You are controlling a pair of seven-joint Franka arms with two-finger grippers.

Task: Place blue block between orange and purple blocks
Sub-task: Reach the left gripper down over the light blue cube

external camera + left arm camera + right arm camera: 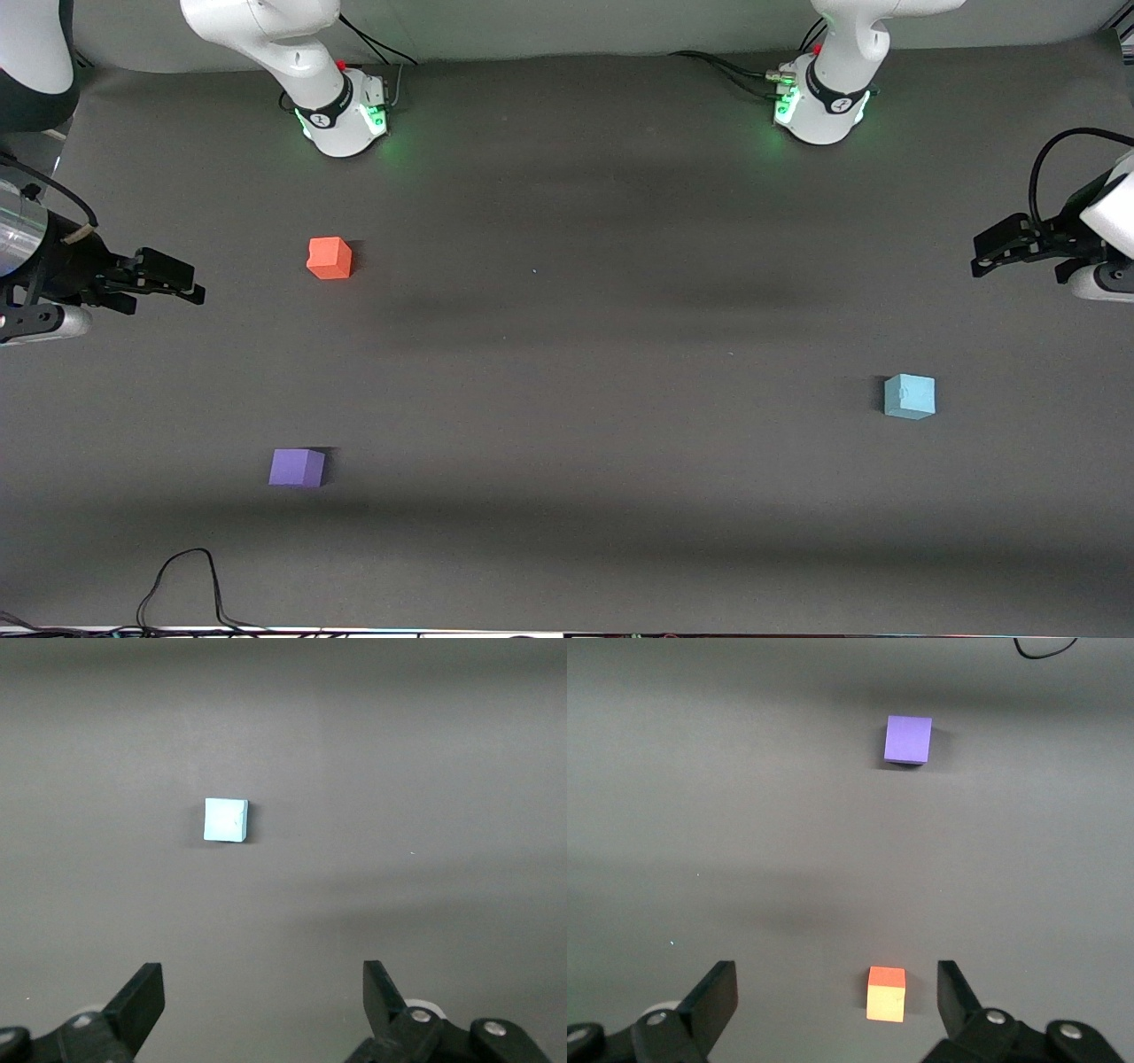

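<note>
The light sky-blue block (909, 395) lies on the dark table toward the left arm's end; it also shows in the left wrist view (226, 819). The orange-red block (330, 258) lies toward the right arm's end, and the lilac-purple block (297, 467) lies nearer the front camera than it. Both show in the right wrist view, orange (886, 994) and purple (908, 739). My left gripper (982, 252) is open and empty, up in the air at the table's left-arm end, apart from the blue block. My right gripper (190, 285) is open and empty, up in the air at the table's right-arm end, apart from the orange block.
A black cable (186, 585) loops on the table near the front edge, nearer the camera than the purple block. The two arm bases (345, 115) (824, 106) stand along the top edge. The dark mat (567, 354) spreads between the blocks.
</note>
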